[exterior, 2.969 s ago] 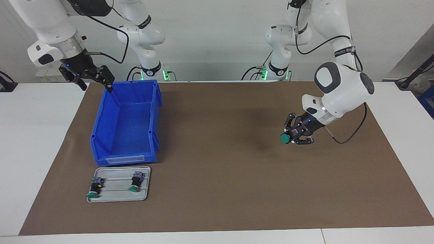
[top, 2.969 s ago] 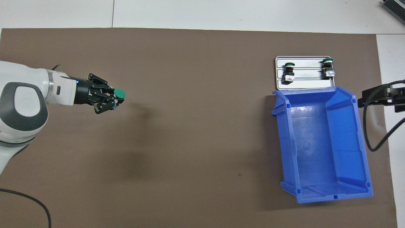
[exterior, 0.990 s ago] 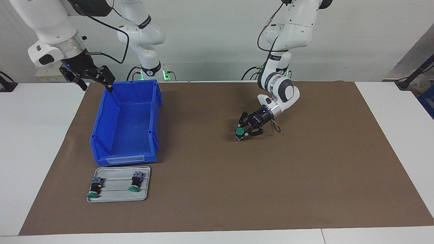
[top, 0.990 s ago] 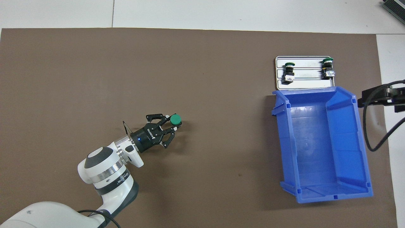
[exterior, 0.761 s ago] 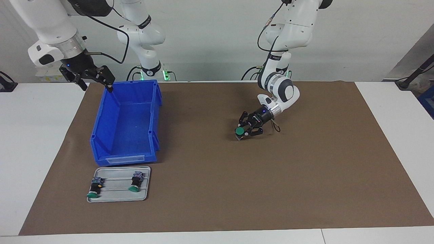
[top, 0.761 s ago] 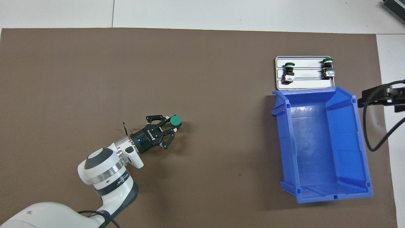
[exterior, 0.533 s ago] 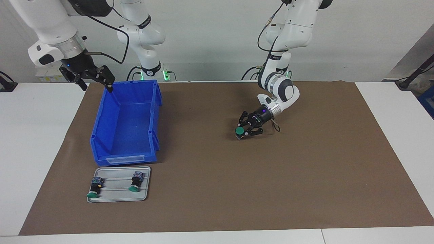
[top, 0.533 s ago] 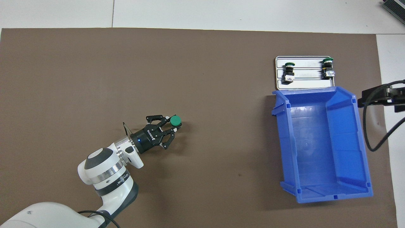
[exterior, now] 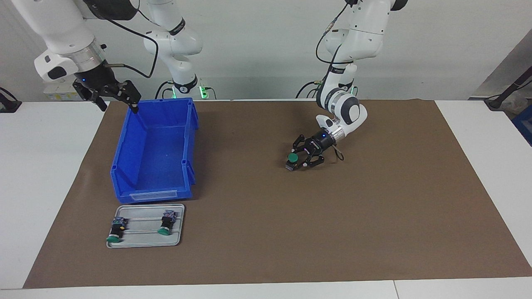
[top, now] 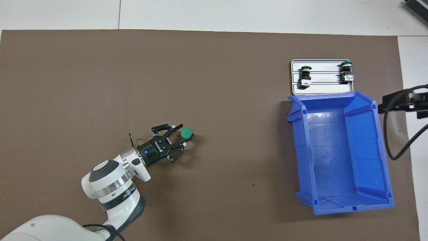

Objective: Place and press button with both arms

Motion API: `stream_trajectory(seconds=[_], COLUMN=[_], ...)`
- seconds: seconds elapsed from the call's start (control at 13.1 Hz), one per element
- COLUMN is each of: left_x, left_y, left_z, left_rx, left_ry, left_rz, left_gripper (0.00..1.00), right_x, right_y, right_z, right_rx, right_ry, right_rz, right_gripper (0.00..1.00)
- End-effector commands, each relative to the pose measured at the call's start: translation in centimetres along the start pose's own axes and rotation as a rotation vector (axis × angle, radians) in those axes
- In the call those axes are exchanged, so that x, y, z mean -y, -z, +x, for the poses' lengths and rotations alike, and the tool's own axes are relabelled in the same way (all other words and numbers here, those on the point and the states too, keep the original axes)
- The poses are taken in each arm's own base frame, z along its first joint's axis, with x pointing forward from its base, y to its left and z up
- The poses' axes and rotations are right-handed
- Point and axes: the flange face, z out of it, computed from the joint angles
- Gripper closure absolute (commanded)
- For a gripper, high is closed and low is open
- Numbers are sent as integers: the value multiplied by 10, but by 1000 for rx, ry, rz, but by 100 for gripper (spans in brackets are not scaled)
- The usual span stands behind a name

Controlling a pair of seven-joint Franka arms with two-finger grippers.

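The button [exterior: 293, 158] stands upright on the brown mat near the middle of the table, green cap up; it also shows in the overhead view [top: 186, 133]. My left gripper [exterior: 298, 161] is low at the mat, open, with its fingers spread on either side of the button and not pressing it; it also shows in the overhead view [top: 182, 135]. My right gripper [exterior: 119, 109] waits open in the air over the end of the blue bin [exterior: 189, 137] farthest from the robots; only part of it shows in the overhead view [top: 389, 103].
The empty blue bin [top: 301, 157] sits at the right arm's end. Farther from the robots, a metal tray [exterior: 144, 241] holds two more green-capped buttons [exterior: 166, 224], one with a yellow spot [exterior: 115, 229]. The tray also shows in the overhead view [top: 321, 88].
My left arm carried the button to the middle of the mat and set it down. In the last half second its fingers opened off the button. The right arm has not moved.
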Motion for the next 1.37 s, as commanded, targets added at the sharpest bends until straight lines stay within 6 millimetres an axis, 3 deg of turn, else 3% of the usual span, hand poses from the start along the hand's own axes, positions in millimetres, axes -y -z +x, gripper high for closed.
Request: stream_trajectory(seconds=[0.0,0.38,0.99,1.29], left_x=[-8,-11,35,73], left_y=[9,14,55,93], left_z=[-1,-2,-6,-4], left_rx=[13,27,75,99], left_ry=[-43,-28,19,66], left_rz=[10,-41,-90,-146], left_gripper=[43,43,45,46], right_x=[-1,-1,-1,-1], right_y=[0,0,0,0], right_z=[-4,-4,-4,-4], right_rx=[-2,-2,-2,-2], right_ry=[23,23,23,23], right_rz=[8,8,8,8], right_gripper=[1,1,1,1])
